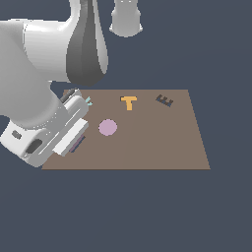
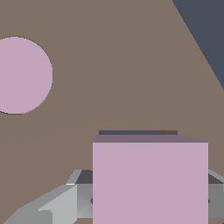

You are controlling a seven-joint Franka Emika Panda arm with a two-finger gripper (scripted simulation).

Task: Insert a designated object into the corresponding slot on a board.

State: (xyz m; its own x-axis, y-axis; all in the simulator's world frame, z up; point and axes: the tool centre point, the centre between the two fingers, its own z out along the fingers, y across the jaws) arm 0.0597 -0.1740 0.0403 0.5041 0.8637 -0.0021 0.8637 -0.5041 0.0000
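The white arm (image 1: 44, 59) is bending down from the exterior view's upper left, and its wrist is leaning low over the exterior view's left part of the brown board (image 1: 162, 142). The hand with the jaws (image 1: 74, 138) is pointing down at the board surface, and the arm body is hiding most of that corner.

In the wrist view the jaws (image 2: 150, 199) are closed on the pink square tile (image 2: 150, 181); grey fingers (image 2: 65, 201) are showing on both sides of it. The tile is lying flat between them, above the board. Just behind its upper edge a thin dark navy strip of the slot (image 2: 131, 132) is showing, so the tile is sitting very near the slot, but I cannot tell if it is already entering it. In the exterior view only a small dark sliver (image 1: 77, 143) is peeking out under the hand.

The round pink disc (image 1: 108, 127) is lying flat on the board, apart from the jaws.

For writing, an orange letter T (image 1: 129, 102) and a dark letter E (image 1: 165, 101) are lying near the far edge of the board. A small teal shape (image 1: 88, 101) is sticking out beside the wrist; it is too hidden to read. The board is resting on the dark blue desk (image 1: 147, 211).
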